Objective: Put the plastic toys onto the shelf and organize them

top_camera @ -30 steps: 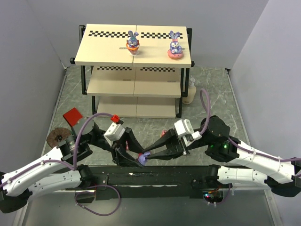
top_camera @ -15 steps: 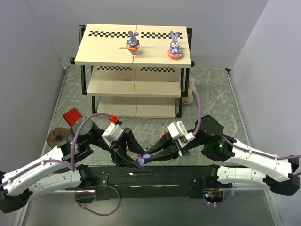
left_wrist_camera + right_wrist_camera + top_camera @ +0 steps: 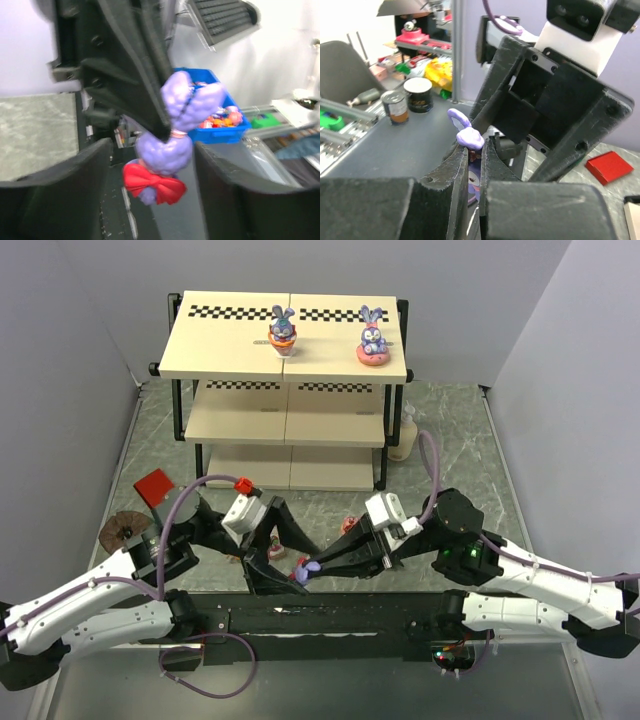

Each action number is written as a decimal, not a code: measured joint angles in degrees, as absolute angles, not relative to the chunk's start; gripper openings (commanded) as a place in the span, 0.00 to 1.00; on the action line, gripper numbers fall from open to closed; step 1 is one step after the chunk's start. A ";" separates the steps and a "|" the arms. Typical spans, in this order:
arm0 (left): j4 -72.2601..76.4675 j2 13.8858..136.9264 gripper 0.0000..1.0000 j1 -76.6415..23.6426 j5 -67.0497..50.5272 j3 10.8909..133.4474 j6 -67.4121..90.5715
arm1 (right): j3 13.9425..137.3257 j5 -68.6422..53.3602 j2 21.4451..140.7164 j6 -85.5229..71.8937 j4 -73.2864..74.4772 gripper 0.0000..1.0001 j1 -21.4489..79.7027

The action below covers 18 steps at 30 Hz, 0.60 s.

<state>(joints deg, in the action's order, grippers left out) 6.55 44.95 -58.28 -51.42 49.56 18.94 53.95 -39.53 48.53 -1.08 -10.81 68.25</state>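
Observation:
My right gripper (image 3: 310, 567) is shut on a purple-blue bunny (image 3: 302, 572) high over the near table edge. In the right wrist view its jaws (image 3: 476, 146) pinch the bunny, whose ears (image 3: 469, 134) stick out past the tips. My left gripper (image 3: 296, 562) is open, its fingers (image 3: 60, 195) on either side of the same bunny (image 3: 167, 150), which wears a red bow and does not touch them. The shelf (image 3: 230, 345) stands at the back with two more bunnies (image 3: 283, 330) (image 3: 373, 338) on its top board.
A pink figure (image 3: 348, 525) lies on the table by the right arm, another small one (image 3: 263, 562) by the left arm. A red block (image 3: 155, 487), a brown disc (image 3: 122, 530) and a cream pump bottle (image 3: 403, 435) stand around.
The bunny stays between the two grippers. The left wrist has lifted slightly and its fingers look wider apart. The right arm has shifted a little.

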 measured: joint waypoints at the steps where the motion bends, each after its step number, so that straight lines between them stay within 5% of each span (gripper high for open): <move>1: 5.67 44.99 0.88 -58.28 -50.06 49.80 18.72 | 53.91 -38.76 48.49 -1.32 -11.05 0.00 68.25; 4: 2.87 45.12 0.99 -58.28 -44.34 50.50 18.22 | 53.91 -36.29 48.25 -2.11 -11.73 0.00 68.25; 18: -5.50 37.78 0.96 -58.57 -1.04 51.66 19.18 | 62.00 1.56 52.86 -8.12 -0.12 0.00 67.99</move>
